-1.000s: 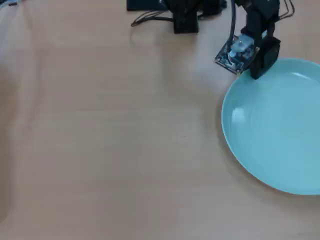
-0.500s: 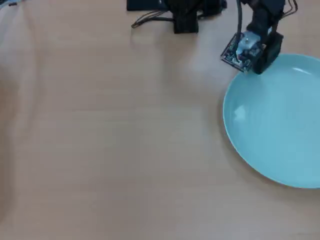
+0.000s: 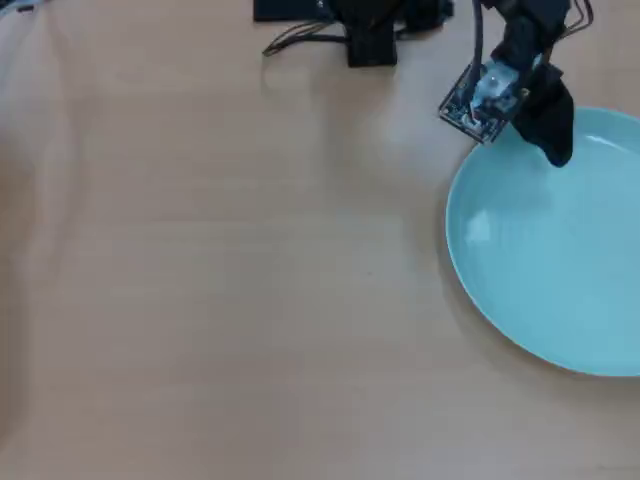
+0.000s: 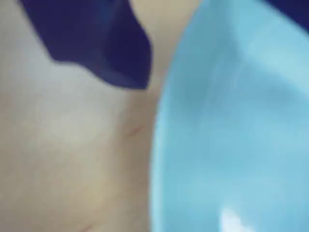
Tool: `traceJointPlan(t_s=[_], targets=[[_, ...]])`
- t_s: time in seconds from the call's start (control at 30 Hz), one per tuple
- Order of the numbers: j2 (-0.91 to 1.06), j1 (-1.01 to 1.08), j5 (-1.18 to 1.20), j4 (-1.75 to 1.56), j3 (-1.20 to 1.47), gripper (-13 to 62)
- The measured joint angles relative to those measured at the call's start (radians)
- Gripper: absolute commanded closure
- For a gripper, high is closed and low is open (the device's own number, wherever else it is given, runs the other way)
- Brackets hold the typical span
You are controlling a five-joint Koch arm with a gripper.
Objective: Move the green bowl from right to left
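Observation:
The green bowl [image 3: 550, 250] is a wide, shallow, pale turquoise dish lying flat at the right of the wooden table, cut off by the right edge of the overhead view. My black gripper [image 3: 545, 140] hangs over the bowl's upper left rim. In the wrist view the bowl [image 4: 231, 135] fills the right half, blurred and very close. One dark finger [image 4: 106, 43] sits over bare table just outside the rim, and a sliver of the other finger [image 4: 294, 7] shows at the top right over the bowl. The jaws stand apart, on either side of the rim, gripping nothing.
The arm's black base [image 3: 370, 35] and cables [image 3: 300, 40] sit at the top centre of the overhead view. The wooden table [image 3: 220, 280] stretches bare to the left of the bowl.

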Motion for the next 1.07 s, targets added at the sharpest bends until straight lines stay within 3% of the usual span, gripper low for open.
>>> traceJointPlan(t_s=[0.47,0.73,1.07], targets=[[0.359,0.367,-0.112,0.285,-0.172,-3.3],[0.377,0.581,-0.259,0.331,-0.216,-3.3],[0.377,0.655,-0.299,0.331,-0.216,-3.3]])
